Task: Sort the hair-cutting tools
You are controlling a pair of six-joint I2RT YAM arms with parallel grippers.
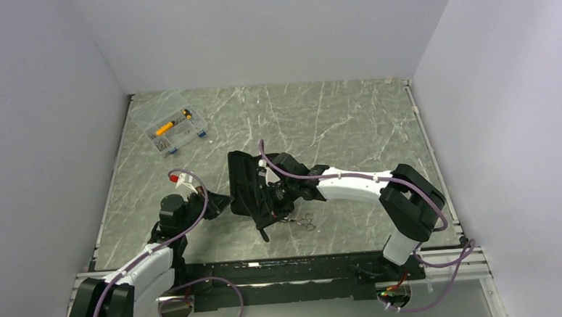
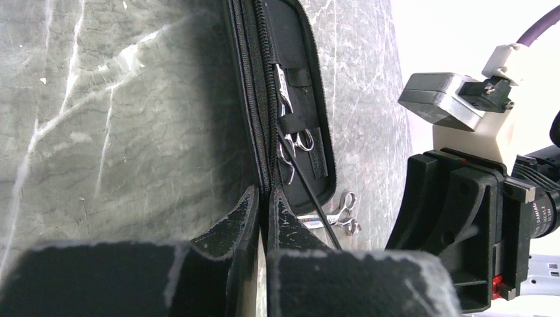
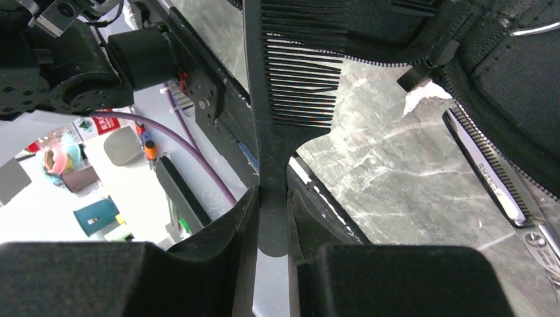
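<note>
The flat black case lies open mid-table. My left gripper is shut on its left zip edge. One pair of silver scissors sits under a strap inside the case. The other scissors lie on the table just right of the case, also seen in the left wrist view as scissors. My right gripper is shut on the handle of the black comb, holding it on edge over the case's near end. In the left wrist view the comb shows as a thin black line.
A clear plastic box with yellow and small parts stands at the back left. White walls close the table on three sides. A black rail runs along the near edge. The right arm's wrist is close beside the left gripper.
</note>
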